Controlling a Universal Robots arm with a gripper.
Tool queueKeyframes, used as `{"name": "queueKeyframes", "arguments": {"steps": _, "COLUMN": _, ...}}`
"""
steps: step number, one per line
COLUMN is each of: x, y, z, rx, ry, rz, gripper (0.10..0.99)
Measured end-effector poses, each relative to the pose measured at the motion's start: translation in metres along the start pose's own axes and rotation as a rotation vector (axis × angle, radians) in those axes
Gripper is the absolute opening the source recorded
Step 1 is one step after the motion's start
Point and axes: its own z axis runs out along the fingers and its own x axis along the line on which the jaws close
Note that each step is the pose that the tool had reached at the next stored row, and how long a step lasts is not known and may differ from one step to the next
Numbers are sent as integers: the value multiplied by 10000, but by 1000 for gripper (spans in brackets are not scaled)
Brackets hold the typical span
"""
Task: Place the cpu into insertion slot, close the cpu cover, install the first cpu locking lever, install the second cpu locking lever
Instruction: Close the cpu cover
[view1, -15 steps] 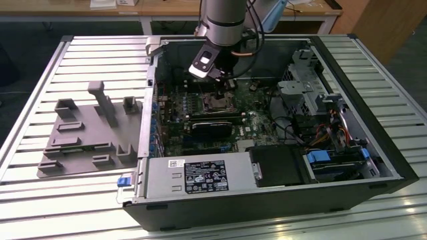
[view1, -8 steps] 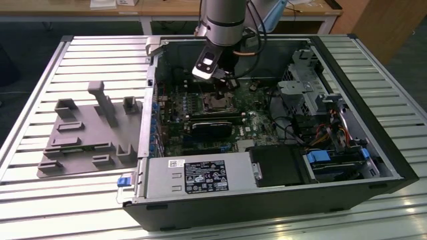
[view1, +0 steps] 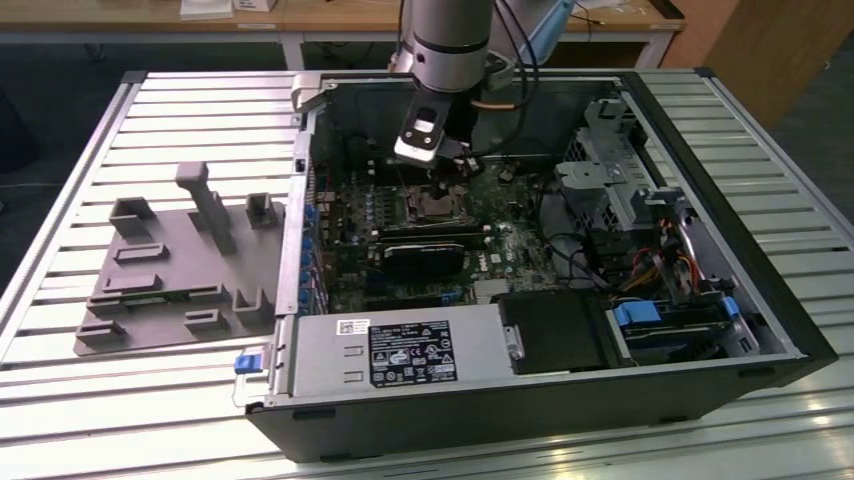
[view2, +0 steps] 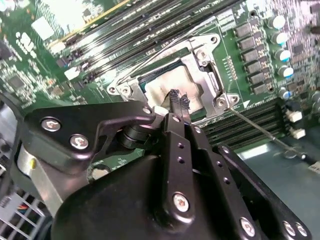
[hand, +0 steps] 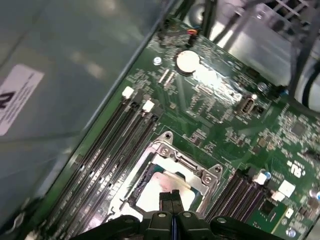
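Note:
The cpu (view2: 157, 90) shows its dull silver top in the insertion slot (view1: 435, 205) on the green board. The cpu cover (view2: 202, 67), a silvery frame, lies flat around it. In both wrist views my gripper (view2: 178, 99) hangs just above the chip, its two thin black fingers pressed together with nothing between them. One thin wire lever (view2: 265, 132) sticks out from the socket's corner across the board. Another wire lever (view2: 160, 52) runs along the socket's far edge. The first wrist view shows the cpu (hand: 150, 195) inside the cover (hand: 192, 167), with the gripper (hand: 172, 196) over it.
The open computer case (view1: 747, 300) lies on a slatted metal table (view1: 107, 420). Memory slots (hand: 115, 145) run beside the socket. A black card (view1: 427, 255) sits near it. Cables and drive bays (view1: 641, 200) fill the exterior view's right. A grey fixture (view1: 174, 270) rests outside the case.

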Motion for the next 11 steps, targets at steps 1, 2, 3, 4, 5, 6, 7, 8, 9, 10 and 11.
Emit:
{"name": "queueKeyframes", "arguments": {"steps": 1, "x": 0, "y": 0, "z": 0, "rx": -4, "ry": 1, "rz": -189, "gripper": 102}}
{"name": "queueKeyframes", "arguments": {"steps": 2, "x": 0, "y": 0, "z": 1, "rx": -8, "ry": 3, "rz": -364, "gripper": 102}}
{"name": "queueKeyframes", "arguments": {"steps": 3, "x": 0, "y": 0, "z": 1, "rx": -12, "ry": 4, "rz": -536, "gripper": 102}}
{"name": "queueKeyframes", "arguments": {"steps": 4, "x": 0, "y": 0, "z": 1, "rx": -15, "ry": 5, "rz": -706, "gripper": 102}}
{"name": "queueKeyframes", "arguments": {"steps": 5, "x": 0, "y": 0, "z": 1, "rx": -18, "ry": 6, "rz": -871, "gripper": 102}}
{"name": "queueKeyframes", "arguments": {"steps": 6, "x": 0, "y": 0, "z": 1, "rx": -23, "ry": 7, "rz": -1041, "gripper": 102}}
{"name": "queueKeyframes", "arguments": {"steps": 7, "x": 0, "y": 0, "z": 2, "rx": -26, "ry": 9, "rz": -1202, "gripper": 102}}
{"name": "queueKeyframes", "arguments": {"steps": 8, "x": 0, "y": 0, "z": 2, "rx": -30, "ry": 10, "rz": -1363, "gripper": 102}}
{"name": "queueKeyframes", "arguments": {"steps": 9, "x": 0, "y": 0, "z": 2, "rx": -33, "ry": 11, "rz": -1519, "gripper": 102}}
{"name": "queueKeyframes", "arguments": {"steps": 10, "x": 0, "y": 0, "z": 2, "rx": -36, "ry": 12, "rz": -1674, "gripper": 102}}
{"name": "queueKeyframes", "arguments": {"steps": 11, "x": 0, "y": 0, "z": 2, "rx": -41, "ry": 15, "rz": -1847, "gripper": 102}}
